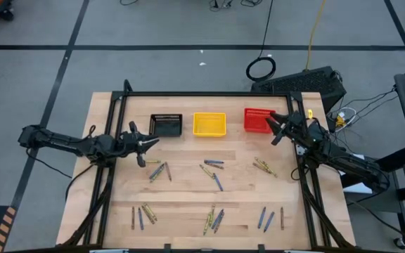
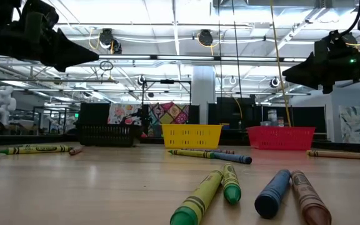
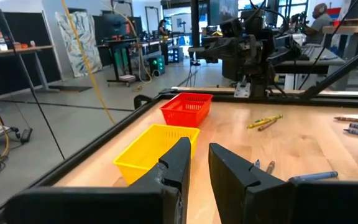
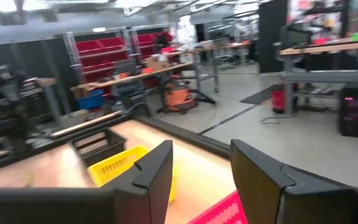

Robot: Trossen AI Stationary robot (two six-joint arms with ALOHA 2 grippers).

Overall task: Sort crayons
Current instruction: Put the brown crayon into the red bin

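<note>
Crayons lie flat in loose groups on the wooden table: one group left of centre (image 1: 159, 171), one in the middle (image 1: 213, 169), one to the right (image 1: 264, 166), and others along the near edge (image 1: 213, 219). My left gripper (image 1: 153, 143) hovers in front of the black basket (image 1: 166, 125), open and empty; its fingers (image 3: 185, 165) show a gap. My right gripper (image 1: 273, 128) hovers over the near right part of the red basket (image 1: 257, 120), open and empty, as the right wrist view (image 4: 201, 171) shows.
Black, yellow (image 1: 209, 124) and red mesh baskets stand in a row at the table's far side. A black frame (image 1: 209, 94) runs round the table. Bare wood lies between the crayon groups.
</note>
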